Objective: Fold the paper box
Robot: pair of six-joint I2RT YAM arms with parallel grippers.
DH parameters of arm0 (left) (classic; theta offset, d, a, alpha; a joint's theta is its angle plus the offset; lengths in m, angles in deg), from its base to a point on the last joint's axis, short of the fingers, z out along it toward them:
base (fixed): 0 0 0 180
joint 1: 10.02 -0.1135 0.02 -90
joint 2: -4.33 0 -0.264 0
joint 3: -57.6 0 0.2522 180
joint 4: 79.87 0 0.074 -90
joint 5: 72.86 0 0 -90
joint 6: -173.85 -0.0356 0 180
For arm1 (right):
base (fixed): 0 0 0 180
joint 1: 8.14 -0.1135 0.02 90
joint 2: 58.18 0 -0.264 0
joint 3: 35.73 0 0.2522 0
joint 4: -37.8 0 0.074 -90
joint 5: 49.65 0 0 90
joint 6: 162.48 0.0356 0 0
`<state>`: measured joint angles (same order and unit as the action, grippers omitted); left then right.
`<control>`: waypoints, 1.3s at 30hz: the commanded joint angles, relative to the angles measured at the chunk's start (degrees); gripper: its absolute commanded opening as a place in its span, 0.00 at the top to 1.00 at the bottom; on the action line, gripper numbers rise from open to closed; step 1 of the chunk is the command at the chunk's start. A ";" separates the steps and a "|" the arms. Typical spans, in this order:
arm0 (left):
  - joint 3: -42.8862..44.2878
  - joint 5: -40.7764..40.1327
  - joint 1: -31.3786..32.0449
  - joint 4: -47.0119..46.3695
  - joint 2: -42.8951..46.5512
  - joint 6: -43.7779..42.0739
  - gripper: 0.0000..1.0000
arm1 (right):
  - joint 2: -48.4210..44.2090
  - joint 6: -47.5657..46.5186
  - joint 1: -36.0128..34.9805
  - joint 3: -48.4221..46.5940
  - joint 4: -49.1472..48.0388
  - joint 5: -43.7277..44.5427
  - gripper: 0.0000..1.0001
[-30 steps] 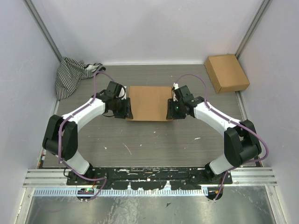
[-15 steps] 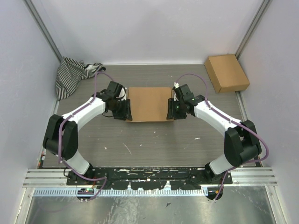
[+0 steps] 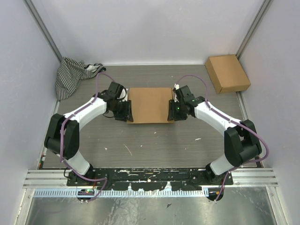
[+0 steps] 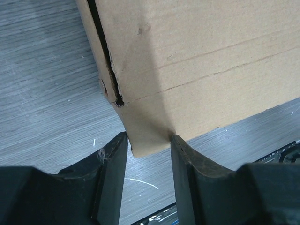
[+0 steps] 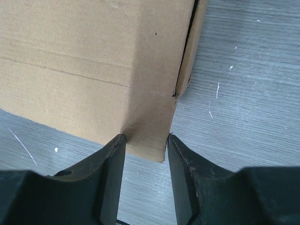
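Left wrist camera first: the left gripper has its dark fingers on either side of the box at its near-left corner. Both pads touch cardboard, so it is clamped on that corner, not standing free. A dark slit runs up the side just above the pinch, where the side panel has not quite met the top. Over to the right wrist and it is the mirror picture: the right gripper is closed on the near-right corner, with a similar gap along that edge. From above, the box sits mid-table, flat on the surface and already a shallow rectangle, held between the two arms. Judging by that, the folding looks nearly done, and the step in hand appears to be squaring and seating the front corners. The next move seems to call for both arms working evenly together, easing the side panels in until those slits close without crushing the corners or sliding the box. Further back, a spare box lies in the far right corner and a striped cloth in the far left, both well apart from the work.
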<state>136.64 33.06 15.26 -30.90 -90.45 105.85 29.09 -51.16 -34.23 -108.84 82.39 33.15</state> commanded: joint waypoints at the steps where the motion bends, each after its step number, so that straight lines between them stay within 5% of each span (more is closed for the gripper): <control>1: 2.06 4.33 0.23 0.02 0.92 0.89 0.52 | -2.03 0.70 -0.07 -1.03 -2.34 -3.55 0.54; 39: 1.96 6.97 -2.34 -0.45 -2.13 0.11 0.53 | -0.54 -0.65 -0.02 -1.67 -0.66 2.88 0.47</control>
<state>137.97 39.07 12.96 -29.81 -91.79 106.15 28.39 -51.19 -33.92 -110.54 84.62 34.75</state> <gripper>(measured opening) 0.475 0.525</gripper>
